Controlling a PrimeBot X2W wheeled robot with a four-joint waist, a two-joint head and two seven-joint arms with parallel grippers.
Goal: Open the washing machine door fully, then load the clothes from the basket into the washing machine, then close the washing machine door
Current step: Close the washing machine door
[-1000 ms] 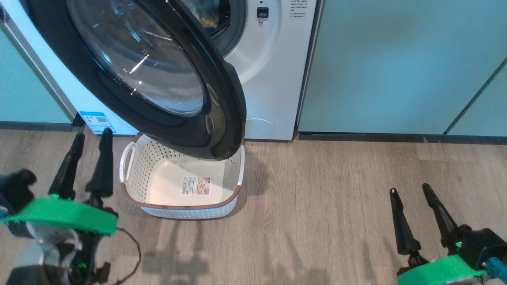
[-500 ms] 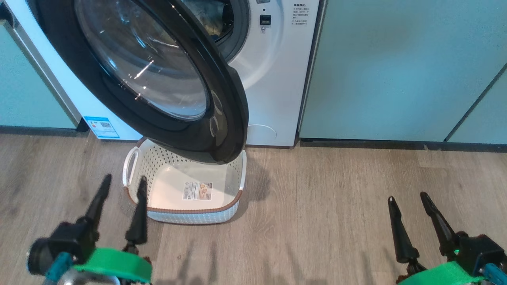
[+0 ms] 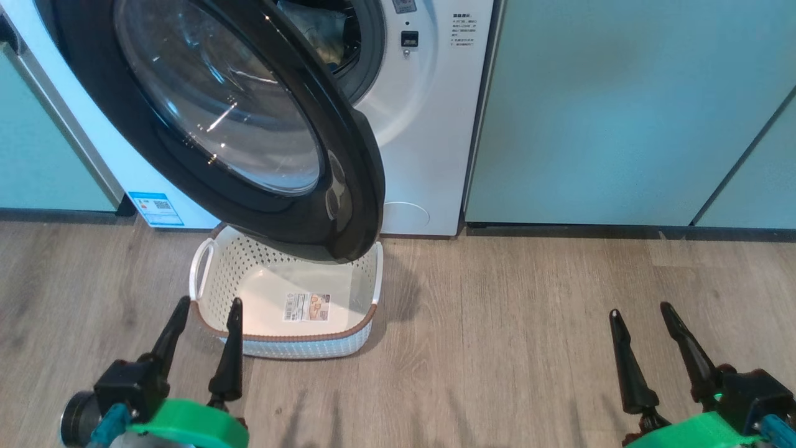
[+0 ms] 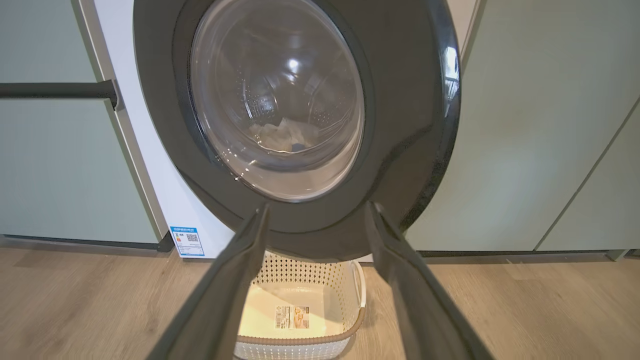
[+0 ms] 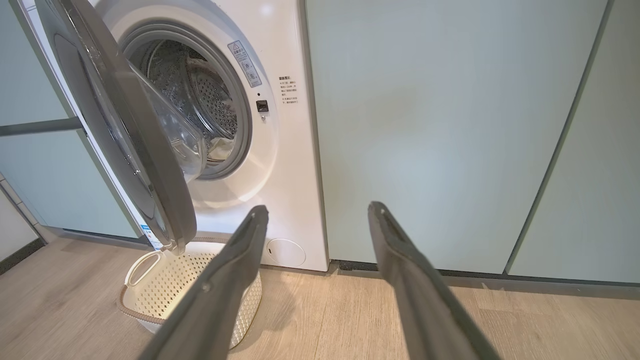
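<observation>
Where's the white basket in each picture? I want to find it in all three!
Head view: the basket sits left of middle, on the floor under the washing machine door.
Left wrist view: the basket is at the bottom middle, below the washing machine door.
Right wrist view: the basket is at the lower left, under the washing machine door.
Shared landmark: the round black door hangs over the basket every time.

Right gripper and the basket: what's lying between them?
Nothing but bare wooden floor between the right gripper and the basket, as the head view shows; the basket itself is empty.
</observation>
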